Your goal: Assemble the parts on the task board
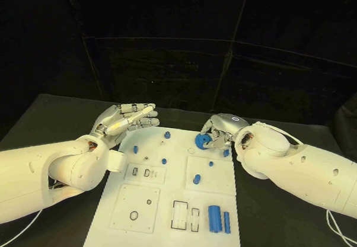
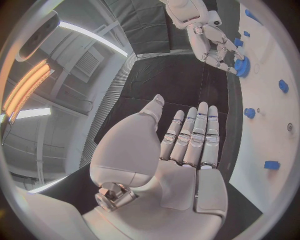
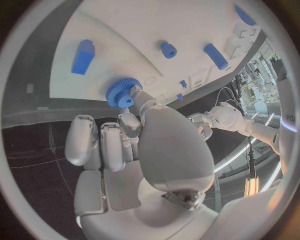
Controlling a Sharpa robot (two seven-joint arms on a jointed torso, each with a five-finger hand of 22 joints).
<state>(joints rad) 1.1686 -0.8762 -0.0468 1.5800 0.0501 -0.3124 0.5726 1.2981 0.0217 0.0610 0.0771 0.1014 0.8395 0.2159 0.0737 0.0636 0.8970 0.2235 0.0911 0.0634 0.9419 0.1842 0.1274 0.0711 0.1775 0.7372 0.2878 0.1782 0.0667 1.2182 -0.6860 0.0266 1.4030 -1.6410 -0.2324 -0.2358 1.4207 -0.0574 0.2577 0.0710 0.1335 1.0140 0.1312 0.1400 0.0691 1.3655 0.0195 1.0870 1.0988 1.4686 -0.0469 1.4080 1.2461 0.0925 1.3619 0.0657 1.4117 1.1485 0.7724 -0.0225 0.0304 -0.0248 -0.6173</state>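
Parts on the white task board (image 1: 166, 241), counted from the head view: one blue gear (image 1: 202, 140) at the far edge, one large blue cylinder (image 1: 215, 218) and one slimmer blue bar (image 1: 226, 222) side by side near the front right, plus six small blue pegs scattered over the far half, e.g. one at the top (image 1: 167, 135), one mid-board (image 1: 164, 161), and one oblong piece (image 1: 197, 177) on the right plate. Smaller ones are hard to tell apart.

Recesses: two empty rectangular slots (image 1: 181, 215) just left of the cylinder; small slots (image 1: 142, 172) on the left sub-plate; an oval hole (image 1: 135, 216) at the front left.

Right hand (image 1: 222, 130) sits at the board's far right edge, fingers curled down, thumb and fingertip pinching the gear; the right wrist view shows the gear (image 3: 123, 92) at the fingertips (image 3: 130, 120), at the board's edge.

Left hand (image 1: 127, 120) is off the board's far left corner, palm sideways, fingers straight and close together, holding nothing.
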